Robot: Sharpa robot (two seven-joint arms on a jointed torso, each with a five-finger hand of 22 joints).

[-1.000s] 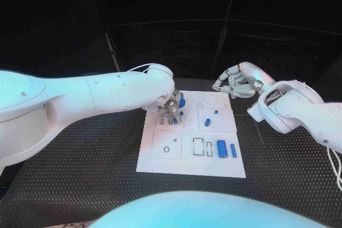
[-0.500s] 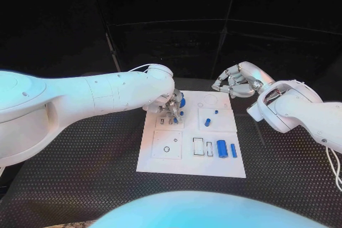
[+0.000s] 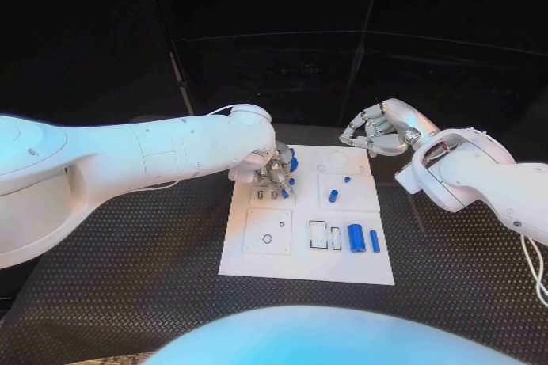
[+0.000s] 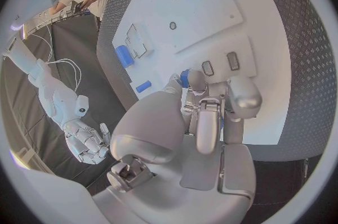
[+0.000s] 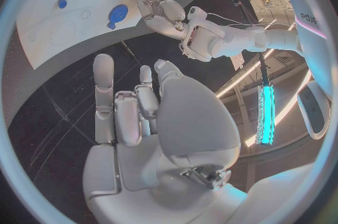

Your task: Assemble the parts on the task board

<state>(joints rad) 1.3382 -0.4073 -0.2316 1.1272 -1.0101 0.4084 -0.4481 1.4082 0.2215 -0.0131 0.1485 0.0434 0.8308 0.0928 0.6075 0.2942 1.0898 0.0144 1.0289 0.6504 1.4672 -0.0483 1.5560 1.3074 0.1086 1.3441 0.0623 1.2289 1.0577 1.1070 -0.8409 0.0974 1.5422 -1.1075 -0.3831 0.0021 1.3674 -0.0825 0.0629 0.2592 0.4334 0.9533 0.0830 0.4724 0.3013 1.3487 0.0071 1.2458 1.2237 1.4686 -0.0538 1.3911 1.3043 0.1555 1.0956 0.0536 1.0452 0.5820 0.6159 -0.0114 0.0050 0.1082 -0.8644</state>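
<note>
While the left hand pinches a blue part (fingertips down), board lies beneath

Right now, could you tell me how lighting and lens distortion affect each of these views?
Head view: bluish light on the arms, the task board bright against dark surroundings. Left wrist view: fisheye bends the board's edges, and the left hand covers part of it. Right wrist view: a bright light strip glares beside the right hand.
</note>
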